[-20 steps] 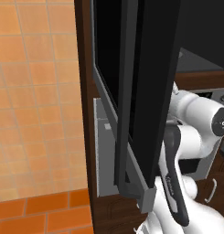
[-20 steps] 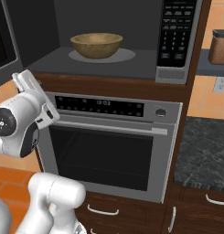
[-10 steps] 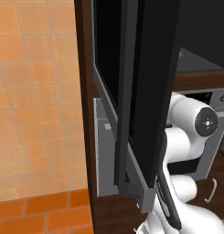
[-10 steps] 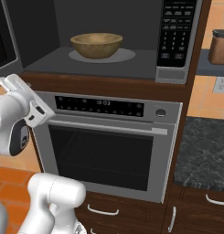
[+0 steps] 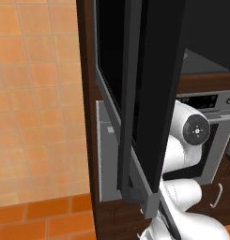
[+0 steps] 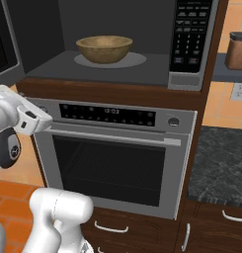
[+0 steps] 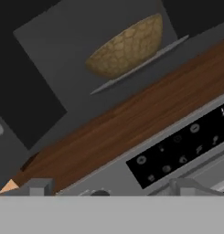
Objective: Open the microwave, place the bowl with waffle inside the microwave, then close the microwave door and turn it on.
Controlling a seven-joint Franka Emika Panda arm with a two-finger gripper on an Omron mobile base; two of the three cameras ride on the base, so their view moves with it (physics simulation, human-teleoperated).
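The microwave [image 6: 189, 44] stands open above the oven, its dark cavity lit enough to show the tan-brown bowl [image 6: 103, 48] on the round turntable inside. What lies in the bowl is hidden by its rim. The microwave door [image 5: 156, 93] is swung wide out to the left, its black glass edge-on before the left base camera; a strip of the microwave door [image 6: 3, 42] also shows at the left edge. My gripper [image 7: 112, 189] is open and empty, below and in front of the cavity, looking up at the bowl [image 7: 127, 47]. The white hand [image 6: 28, 117] hangs left of the oven's control strip.
A grey oven [image 6: 112, 168] with display strip, knob and bar handle sits under the microwave. A dark stone counter [image 6: 222, 163] lies to the right, with a brown canister [image 6: 237, 49] behind it. Wooden drawers [image 6: 142, 227] run below. An orange tiled wall [image 5: 36, 117] is at left.
The arm has swung leftward and the hand has dropped a little, away from the microwave opening. Bowl and door have stayed where they were.
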